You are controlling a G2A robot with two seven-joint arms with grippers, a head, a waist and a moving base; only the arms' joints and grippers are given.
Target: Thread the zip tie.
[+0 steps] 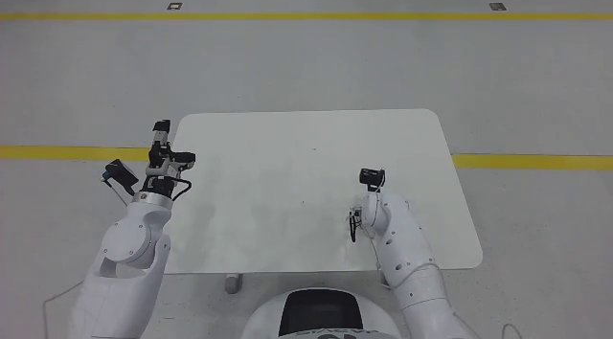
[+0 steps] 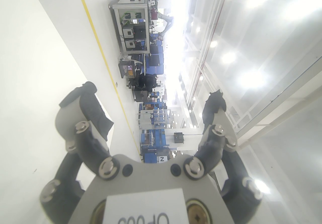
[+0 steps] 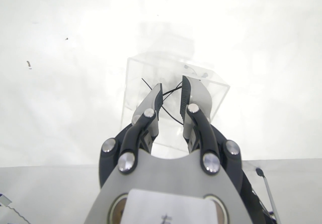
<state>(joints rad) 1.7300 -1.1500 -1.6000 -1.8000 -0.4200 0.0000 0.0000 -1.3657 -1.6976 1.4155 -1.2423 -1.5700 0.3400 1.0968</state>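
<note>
You are hovering your right gripper, fingers parted, over zip ties in a box — left gripper gaping, empty — pinching one seems next.

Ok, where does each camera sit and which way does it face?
Top: overhead, looking down at the table; left gripper and right gripper show.
Left wrist: on that arm, faces the room and ceiling; own open fingers show.
Right wrist: on that arm, faces down at a clear box of zip ties; own open fingers show.
Shared: top and right wrist both show table and right gripper.
</note>
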